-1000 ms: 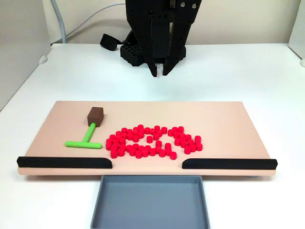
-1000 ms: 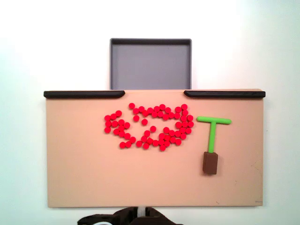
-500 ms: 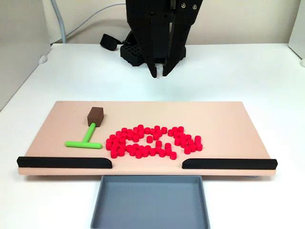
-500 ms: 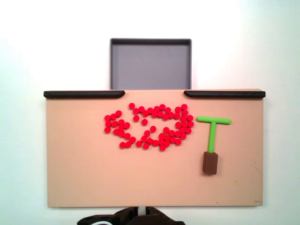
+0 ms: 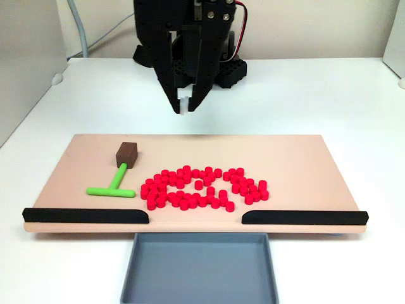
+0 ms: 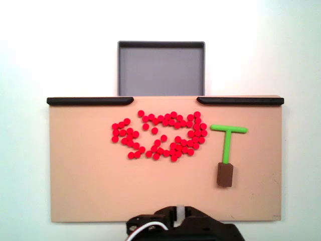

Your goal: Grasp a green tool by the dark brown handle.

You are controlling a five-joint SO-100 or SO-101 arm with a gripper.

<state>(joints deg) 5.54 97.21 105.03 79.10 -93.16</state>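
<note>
The green tool (image 5: pixel 114 185) lies flat on the left part of the tan board (image 5: pixel 304 158); its crossbar faces the front edge. In a fixed view from above, the green tool (image 6: pixel 228 140) is on the board's right side. The dark brown handle (image 5: pixel 126 152) caps the stem's far end, and the same dark brown handle (image 6: pixel 224 175) points toward the arm. My gripper (image 5: pixel 185 107) hangs above the table just behind the board's back edge, right of the handle. Its black fingers point down with their tips shut together and hold nothing. The gripper (image 6: pixel 178 210) enters at the bottom edge.
A cluster of several small red cylinders (image 5: pixel 204 188) sits mid-board. Two long black strips (image 5: pixel 85 216) (image 5: pixel 304 217) line the front edge with a gap between them. A grey tray (image 5: pixel 200 269) sits below that gap. The arm's base (image 5: pixel 221 69) stands behind.
The arm has swung left in the front view and come forward toward the board's back edge. The tool and the red cylinders have not moved.
</note>
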